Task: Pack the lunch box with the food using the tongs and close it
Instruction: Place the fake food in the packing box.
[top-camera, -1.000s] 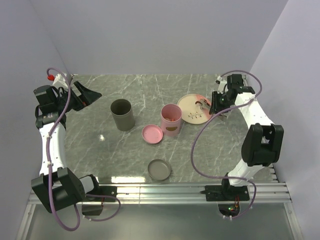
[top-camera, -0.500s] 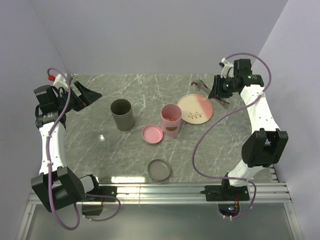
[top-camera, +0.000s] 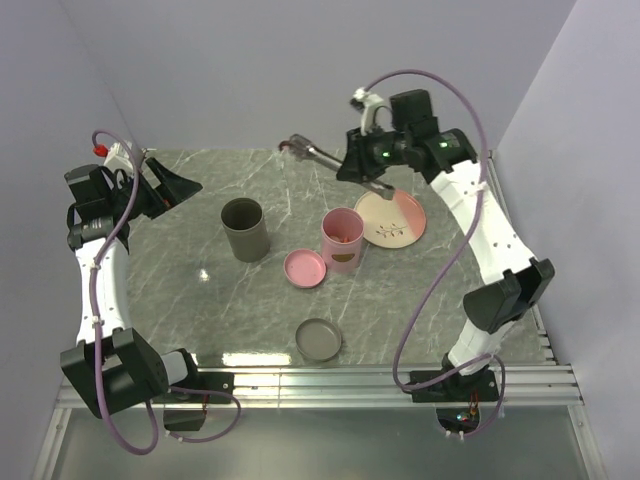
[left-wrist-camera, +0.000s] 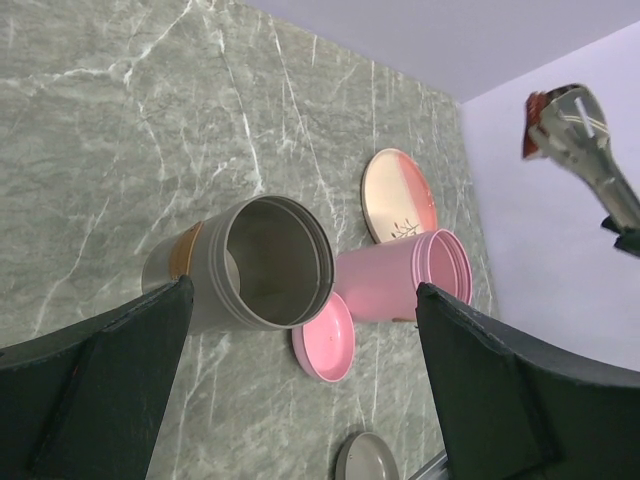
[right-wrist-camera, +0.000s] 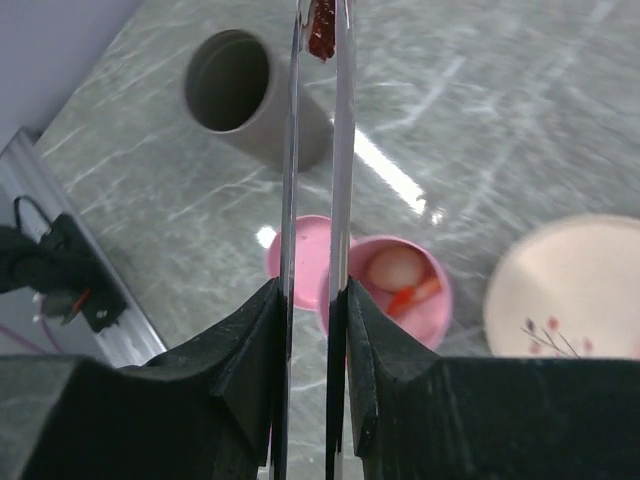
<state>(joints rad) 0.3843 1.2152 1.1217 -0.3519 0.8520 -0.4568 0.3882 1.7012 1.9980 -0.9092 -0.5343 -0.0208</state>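
Note:
My right gripper (top-camera: 356, 166) (right-wrist-camera: 312, 300) hangs high over the back of the table, shut on the grey metal tongs (top-camera: 328, 158) (right-wrist-camera: 291, 150). The tongs' tips pinch a small reddish-brown piece of food (top-camera: 292, 146) (right-wrist-camera: 321, 28) (left-wrist-camera: 538, 122). Below stands the open pink lunch box (top-camera: 342, 240) (right-wrist-camera: 438, 314) (left-wrist-camera: 395, 285), with a pale round piece and a red piece inside. Its pink lid (top-camera: 305, 268) (left-wrist-camera: 325, 338) lies on the table beside it. At the far left my left gripper (top-camera: 172, 190) (left-wrist-camera: 300, 400) is open and holds nothing.
A grey canister (top-camera: 245, 228) (left-wrist-camera: 262, 262) (right-wrist-camera: 238, 95) stands open left of the lunch box. Its grey lid (top-camera: 319, 340) lies near the front edge. The pink-and-cream plate (top-camera: 391, 217) (right-wrist-camera: 565, 290) sits right of the lunch box with no food on it.
My right arm has lifted the tongs off the plate and swung them up and to the left with a piece of food in their tips. The left arm has not moved.

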